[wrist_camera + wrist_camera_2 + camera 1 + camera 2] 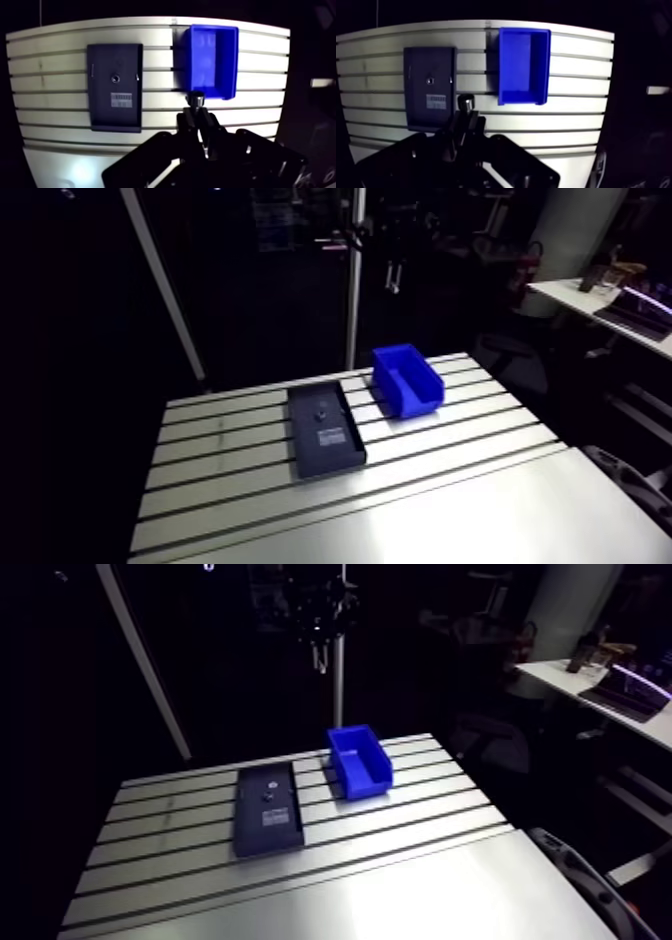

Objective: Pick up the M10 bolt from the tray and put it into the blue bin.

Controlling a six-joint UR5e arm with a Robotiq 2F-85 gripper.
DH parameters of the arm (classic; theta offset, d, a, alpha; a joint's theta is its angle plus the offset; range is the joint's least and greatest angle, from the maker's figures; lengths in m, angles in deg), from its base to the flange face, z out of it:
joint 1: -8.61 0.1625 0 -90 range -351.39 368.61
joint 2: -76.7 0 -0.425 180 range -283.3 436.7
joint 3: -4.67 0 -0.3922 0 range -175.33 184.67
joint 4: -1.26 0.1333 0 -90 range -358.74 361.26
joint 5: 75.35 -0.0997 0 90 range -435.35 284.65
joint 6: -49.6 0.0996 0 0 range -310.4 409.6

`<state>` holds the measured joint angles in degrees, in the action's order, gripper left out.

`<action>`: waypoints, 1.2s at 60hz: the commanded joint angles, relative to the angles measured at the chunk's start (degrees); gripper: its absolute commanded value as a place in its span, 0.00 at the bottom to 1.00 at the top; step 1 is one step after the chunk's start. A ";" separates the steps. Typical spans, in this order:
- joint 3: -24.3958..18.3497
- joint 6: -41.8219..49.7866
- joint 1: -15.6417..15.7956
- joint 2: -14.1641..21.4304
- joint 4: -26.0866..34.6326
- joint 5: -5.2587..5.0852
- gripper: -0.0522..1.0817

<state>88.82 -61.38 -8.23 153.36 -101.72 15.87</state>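
My claw (197, 102) hangs high over the slotted table (50, 120), fingertips clenched together. The M10 bolt (116, 78) sits mid-tray in the dark tray (102, 107), with the blue bin (228, 60) next to it.

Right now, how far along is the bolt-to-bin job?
Nothing done: the bolt looks to be in the tray, and the blue bin looks empty. In hand: the gripper hangs high above the table. Left: descent, grasp, carry, drop.

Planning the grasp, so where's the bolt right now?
In the arm view, the bolt sits near the middle of the dark tray, left of the blue bin.
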 commanded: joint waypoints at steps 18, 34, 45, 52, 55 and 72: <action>-5.18 -50.23 -3.29 -5.78 3.90 -1.43 0.98; -3.43 -69.40 -5.22 -5.95 3.41 -1.40 0.98; -2.99 -79.30 -6.41 -6.88 3.09 -1.18 0.98; -2.15 -86.15 -6.72 -7.76 3.11 -0.78 0.98; -2.04 -87.38 -6.64 -8.13 3.03 0.14 0.98; 0.73 -88.86 -6.55 -10.68 -4.95 1.46 0.98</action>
<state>87.60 -149.12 -14.80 144.15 -101.63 16.80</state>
